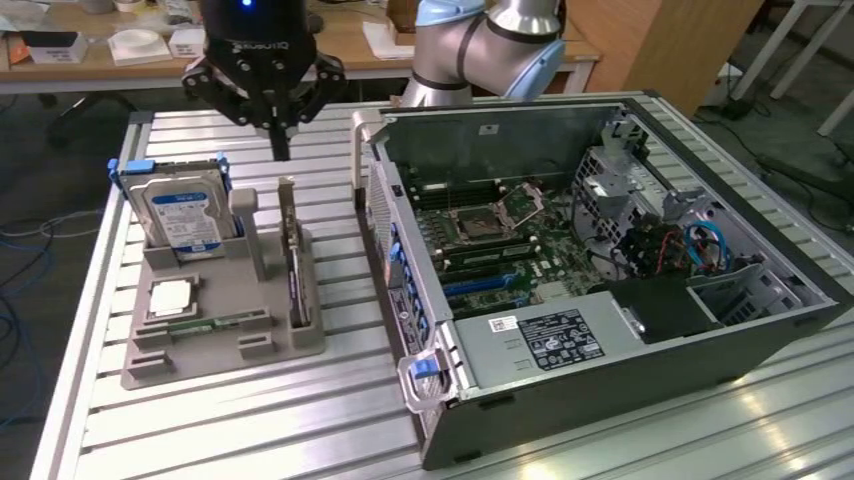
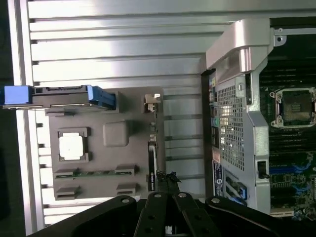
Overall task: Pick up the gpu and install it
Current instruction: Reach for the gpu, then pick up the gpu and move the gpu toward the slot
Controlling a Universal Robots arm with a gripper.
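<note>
Gripper: black, pointing straight down, its fingers drawn together into one narrow tip with nothing between them. In the exterior view it hangs over the far end of the grey holder, clear of everything below.

The gpu: stands on its long edge in a slot along the side of the holder nearest the computer case. Its long axis lies level and runs from the far side of the table toward the near side in the exterior view, parallel to the case wall. A metal bracket rises at its far end, the end nearest the fingertips. The card is seen edge-on, so its faces cannot be told apart, and in the wrist view the fingertips cover one end of it.

Other parts in the holder: a blue-labelled hard drive upright at the far end, a processor lying flat, and a green memory stick in a low slot.

The case lies open just beside the holder, its motherboard exposed. Its expansion slots are hard to make out.
</note>
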